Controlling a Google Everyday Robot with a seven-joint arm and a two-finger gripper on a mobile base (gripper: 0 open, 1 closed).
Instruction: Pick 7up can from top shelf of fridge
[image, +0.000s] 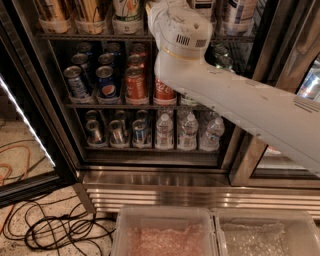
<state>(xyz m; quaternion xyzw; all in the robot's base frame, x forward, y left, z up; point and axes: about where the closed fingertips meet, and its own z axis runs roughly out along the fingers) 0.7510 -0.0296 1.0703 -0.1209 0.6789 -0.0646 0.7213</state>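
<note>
Several top shelf trays each hold a can — fingers beside the 7up can, state hidden.

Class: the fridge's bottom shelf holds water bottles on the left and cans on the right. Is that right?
No. The camera view shows cans left, water bottles right. The gripper is out of the frame at the top shelf.
</note>
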